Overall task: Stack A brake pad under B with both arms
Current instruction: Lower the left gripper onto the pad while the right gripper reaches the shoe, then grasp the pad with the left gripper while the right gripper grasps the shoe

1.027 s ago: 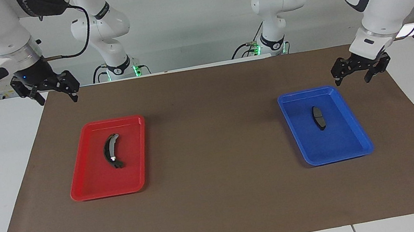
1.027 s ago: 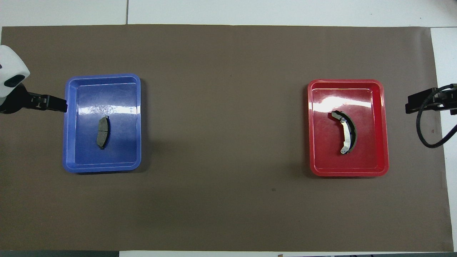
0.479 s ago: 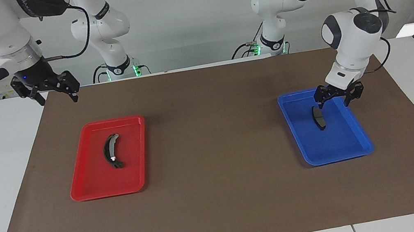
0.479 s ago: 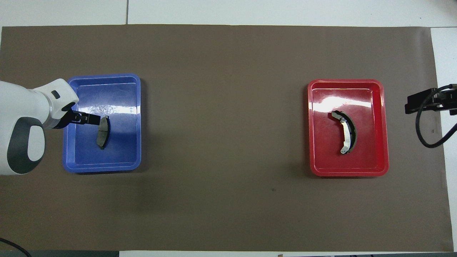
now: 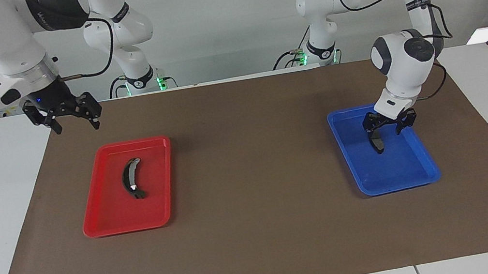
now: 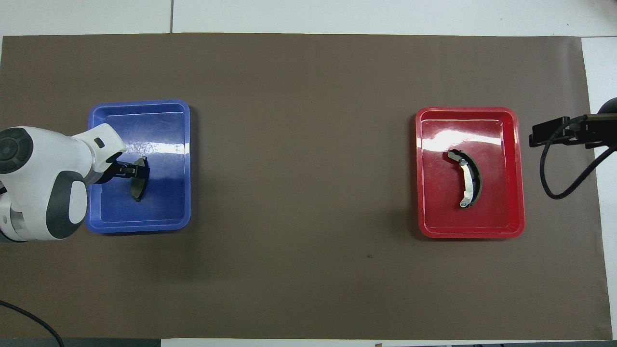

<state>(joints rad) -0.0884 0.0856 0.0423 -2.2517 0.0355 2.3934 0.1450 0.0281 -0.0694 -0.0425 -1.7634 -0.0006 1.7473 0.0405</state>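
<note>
Facing and overhead views, start of the pick. Within the last second the left gripper (image 5: pixel 389 125) has swung in from beside the blue tray (image 5: pixel 419 175) and dropped into it; it now sits low over the end of the pad (image 5: pixel 376 141) that lies farther from the robots. Its fingers stand spread, one to each side of the pad, and nothing is lifted. The pad lies where it was, flat on the tray floor at the left arm's end of the table. The right gripper (image 5: pixel 72 116) has shifted a little toward the red tray (image 5: pixel 97 227) and hangs open and empty over the mat, near the tray's corner. B (image 5: pixel 131 179) rests untouched in the red tray, silver band up.

Reading: the first step, taking the pad, appears about to begin; no stacking is done, and the two parts are well apart.

Hard to make out: whether the left fingertips already touch the pad or the tray floor. In the overhead view the left gripper (image 6: pixel 126 169) and wrist cover the pad's (image 6: pixel 138 188) upper half, and the right gripper (image 6: pixel 547 132) is cut off at the frame edge.
</note>
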